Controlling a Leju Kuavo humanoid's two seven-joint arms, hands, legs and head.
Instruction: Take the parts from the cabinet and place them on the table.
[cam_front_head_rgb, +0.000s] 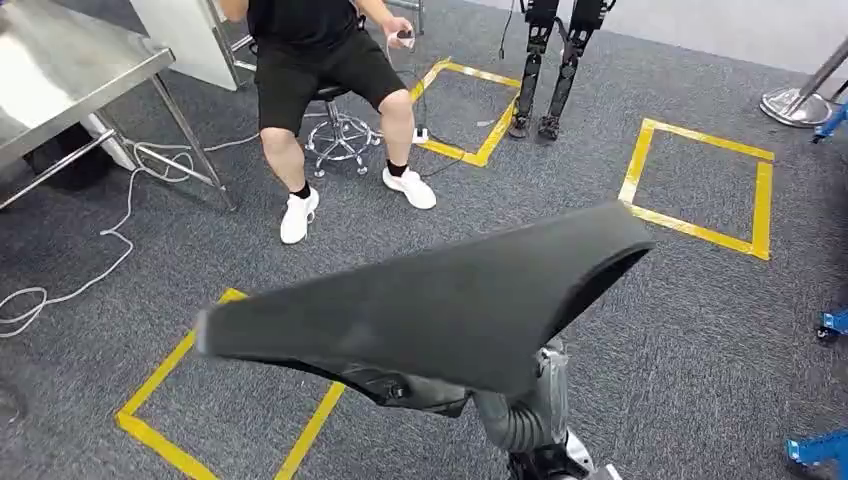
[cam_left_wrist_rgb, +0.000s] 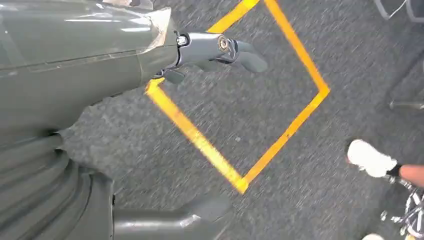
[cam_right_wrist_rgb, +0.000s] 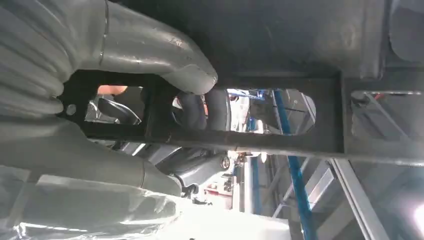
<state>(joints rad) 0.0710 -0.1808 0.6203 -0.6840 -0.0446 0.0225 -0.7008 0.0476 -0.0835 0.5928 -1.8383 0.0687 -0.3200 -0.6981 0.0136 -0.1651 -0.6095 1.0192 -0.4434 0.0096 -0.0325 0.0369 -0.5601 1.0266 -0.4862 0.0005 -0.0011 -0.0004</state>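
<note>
Near the bottom middle of the head view, a big curved part (cam_front_head_rgb: 430, 310), lying across the right hand (cam_front_head_rgb: 530, 415). Beyond the part, a person (cam_front_head_rgb: 320, 70) sitting on a stool (cam_front_head_rgb: 340, 135). Left of the person, a metal table (cam_front_head_rgb: 60, 70), with a cable (cam_front_head_rgb: 110, 235) on the floor in front of it. Under the part's left end, a taped square (cam_front_head_rgb: 150, 425); two more behind and to the right. In the left wrist view, the left hand (cam_left_wrist_rgb: 220, 50) hanging above a taped square (cam_left_wrist_rgb: 240, 95).
</note>
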